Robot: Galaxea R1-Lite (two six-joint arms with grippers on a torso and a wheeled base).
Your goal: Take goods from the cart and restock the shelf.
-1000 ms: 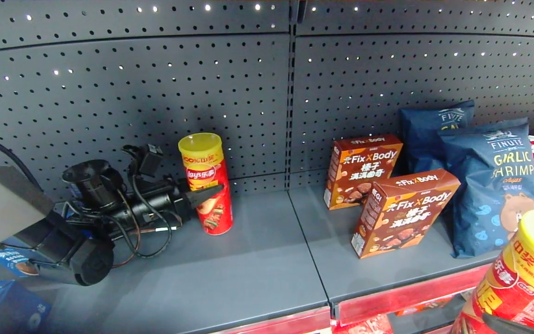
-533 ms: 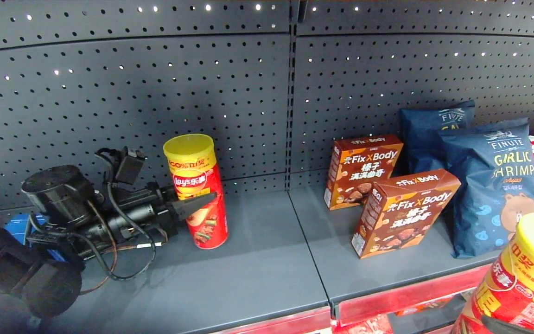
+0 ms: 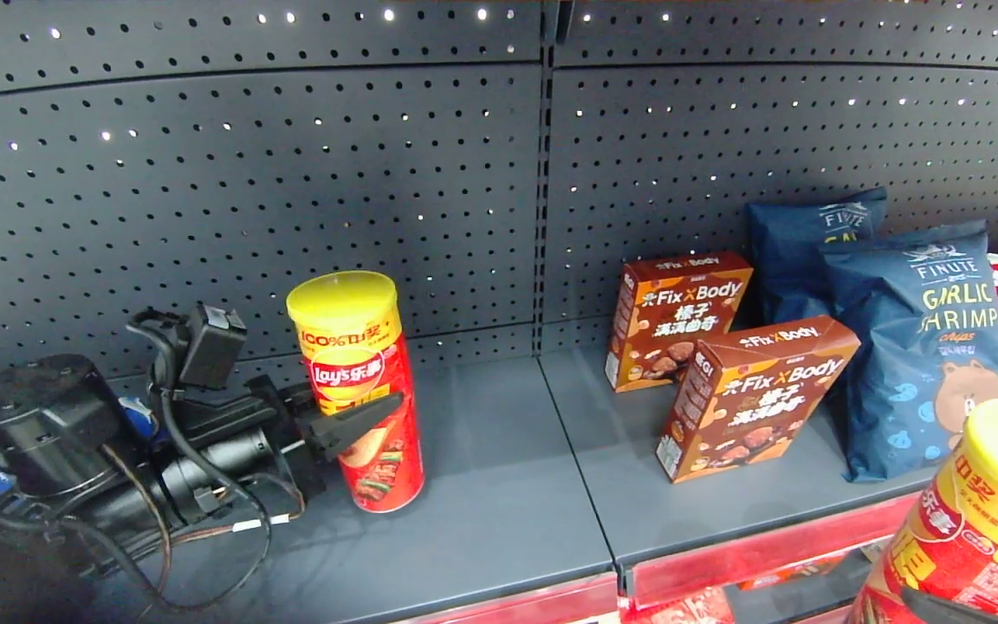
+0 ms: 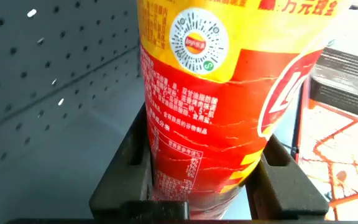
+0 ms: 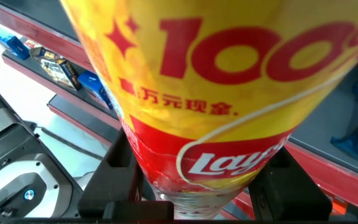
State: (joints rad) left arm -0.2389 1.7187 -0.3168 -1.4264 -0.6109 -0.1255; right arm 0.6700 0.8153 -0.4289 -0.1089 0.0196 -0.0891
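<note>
Left arm has drawn back toward its own side and toward the shelf front, taking the can with it; boxes and bags have not shifted. Judgement: the can is being repositioned and is not yet let go, so this placement is unfinished.

Head view: left gripper is clamped round the can's middle. The can is near upright on the left bay, well apart from the boxes; whether its base touches the shelf I cannot tell. The second can is low at the right, forward of the shelf edge. The can has a yellow lid and band and a red body with a round logo; print not transcribed.

Left wrist view: both fingers press the can; QR code and fine print visible.

Right wrist view: right gripper grips the second can; large red numerals and logo
</note>
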